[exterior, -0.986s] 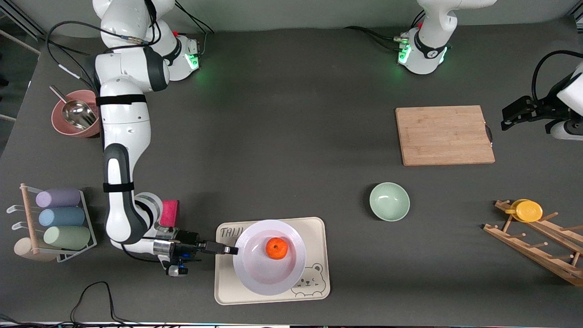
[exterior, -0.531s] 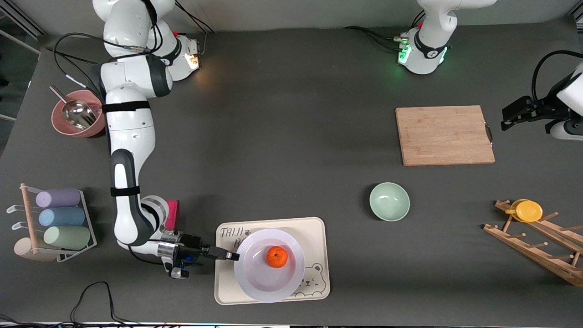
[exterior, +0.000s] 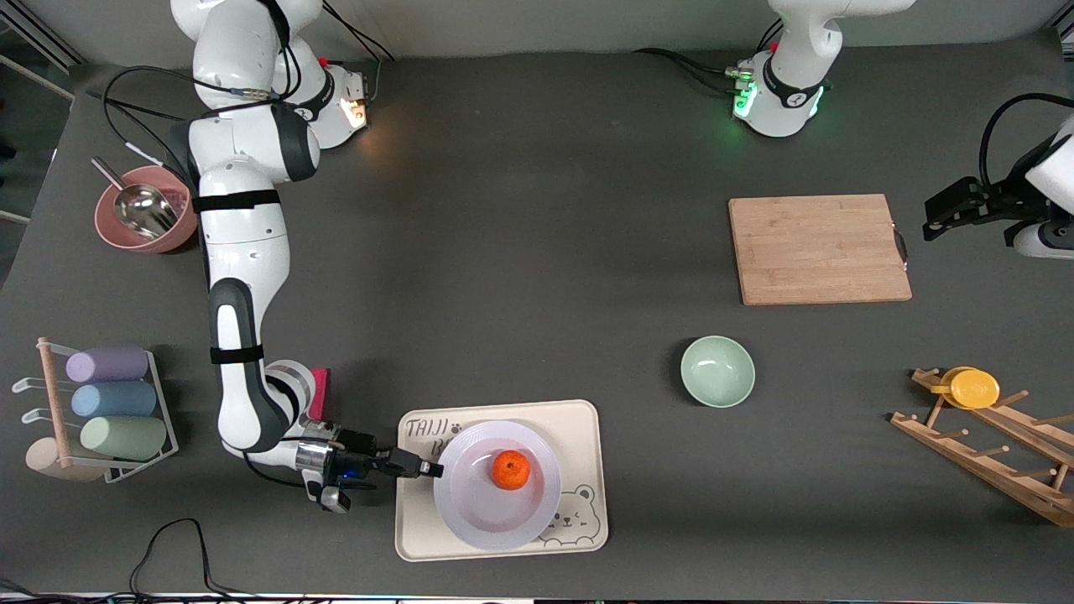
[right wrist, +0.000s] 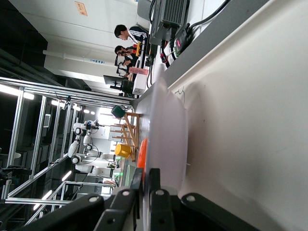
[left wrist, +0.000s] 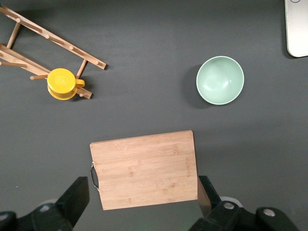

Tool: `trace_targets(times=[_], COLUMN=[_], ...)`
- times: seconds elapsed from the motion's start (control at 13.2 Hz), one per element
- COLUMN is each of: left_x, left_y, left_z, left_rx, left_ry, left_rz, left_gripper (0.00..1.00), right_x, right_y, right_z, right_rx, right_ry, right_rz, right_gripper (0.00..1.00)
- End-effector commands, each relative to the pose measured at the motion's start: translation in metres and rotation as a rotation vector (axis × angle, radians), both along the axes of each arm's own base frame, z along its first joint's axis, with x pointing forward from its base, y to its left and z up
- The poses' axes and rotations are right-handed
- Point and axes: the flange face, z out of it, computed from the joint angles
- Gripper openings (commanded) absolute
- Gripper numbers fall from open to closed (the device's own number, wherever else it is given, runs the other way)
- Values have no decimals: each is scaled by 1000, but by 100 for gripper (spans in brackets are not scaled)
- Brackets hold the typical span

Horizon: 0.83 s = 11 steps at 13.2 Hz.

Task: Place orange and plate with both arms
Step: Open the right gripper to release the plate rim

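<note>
Pinching the plate (exterior: 482,520) by its rim, my right fingers (exterior: 417,463) are pressed together on that thin white edge. The right gripper (exterior: 426,468) comes in low and level from the right arm's end of the counter (exterior: 520,252). The plate lies on the cream bear tray (exterior: 587,419), and the orange (exterior: 510,470) sits in its well, a short way past my fingertips (apart from them, nothing between us but bare plate).

As I judge it, the step in hand is the let-go. To do it well I should make sure the plate is flat on the tray. I should then part the fingers only enough to clear the rim. I should draw back along the line I came in on, without lifting, so the rim is not tipped and the orange does not roll.

My left gripper (left wrist: 142,195) waits with fingers spread wide, high over the cutting board (exterior: 818,249), well apart from the plate.

Counted:
- one plate
- one orange
- one tray
- one green bowl (exterior: 717,371)
- one cutting board
- one yellow cup (exterior: 972,387) on one wooden rack (exterior: 982,457)
- four pastel rolls (exterior: 113,401) in their holder
- one pink bowl (exterior: 126,235) with one metal scoop (exterior: 144,210) in it
</note>
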Motion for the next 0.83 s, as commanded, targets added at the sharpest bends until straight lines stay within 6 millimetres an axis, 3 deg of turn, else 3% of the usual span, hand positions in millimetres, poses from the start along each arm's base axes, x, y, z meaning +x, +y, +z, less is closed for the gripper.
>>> trace_targets(times=[0.0,0.08,0.15,0.23,0.53,0.76], left_x=[-1,0,-1,-1,0,0], left_y=[1,1,1,1,1,1], left_z=[1,1,1,1,0,0], left_rx=[2,2,2,-2,-6,-6], left_ry=[-8,-9,-8,-8,-8,-8], left_rz=[-14,-14,-14,-13,-13,-13], left_gripper=[100,100,100,100,100,100], right_x=[6,6,7,9,16,13], right_y=[2,2,2,1,-5,-26], right_z=[8,9,13,19,61,93], right_rx=[12,12,12,7,-86,-182], right_ry=[-35,-35,-39,-46,-100,-108], right_rz=[-1,-1,0,1,61,77], right_gripper=[32,47,78,100,100,100])
